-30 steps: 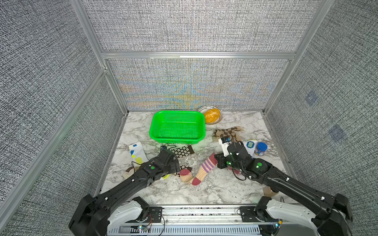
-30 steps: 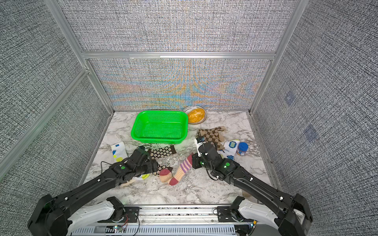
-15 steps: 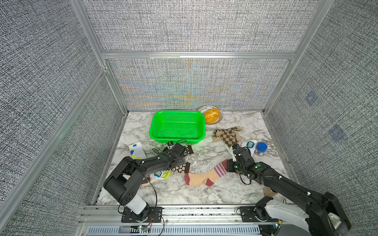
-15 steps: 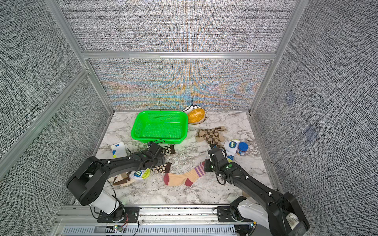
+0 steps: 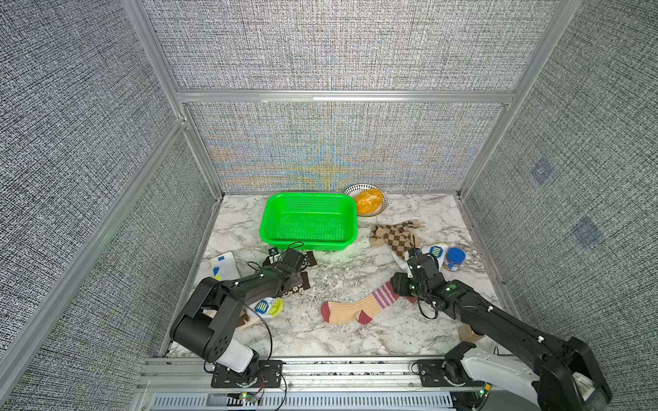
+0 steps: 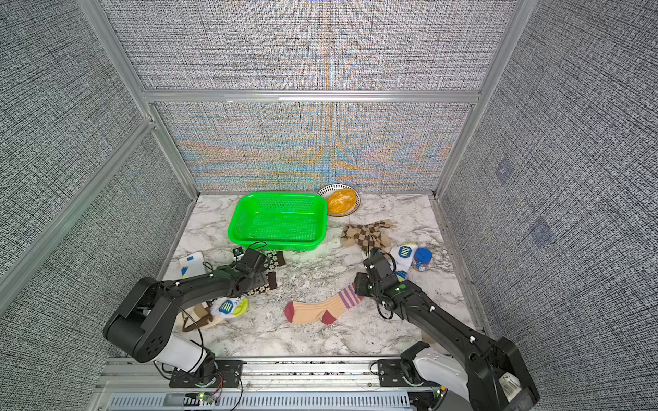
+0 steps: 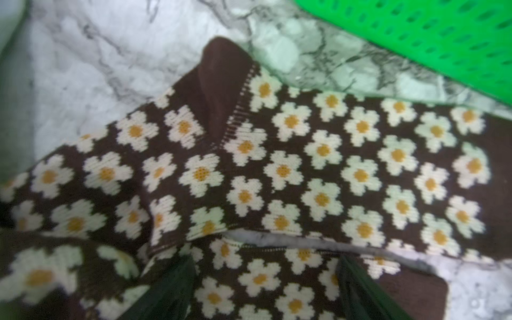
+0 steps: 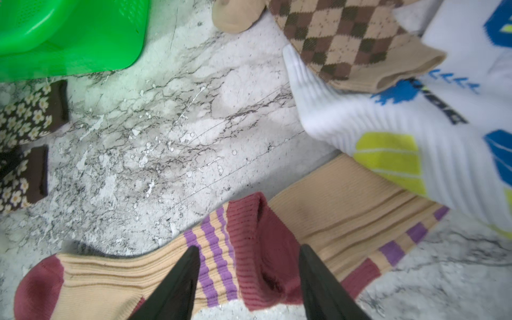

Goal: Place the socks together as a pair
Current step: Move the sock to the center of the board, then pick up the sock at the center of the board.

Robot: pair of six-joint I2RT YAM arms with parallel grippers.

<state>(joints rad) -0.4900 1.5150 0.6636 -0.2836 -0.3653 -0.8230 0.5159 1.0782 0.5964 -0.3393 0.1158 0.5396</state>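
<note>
So the right claw (image 8: 249, 248) just popped open, leaving the striped sock (image 5: 356, 307) on its twin (image 8: 346, 199), but that pair isn't done; the left claw (image 7: 263, 257) hangs wide over the flowered socks (image 7: 304, 166).

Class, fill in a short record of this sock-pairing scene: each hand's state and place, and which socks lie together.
Left hand: open, above the flowered socks
Flowered socks: two, side by side near the green basket
Right hand: open, astride the peach striped sock's maroon cuff
Second striped sock: partly under that cuff
Green basket: empty
</note>
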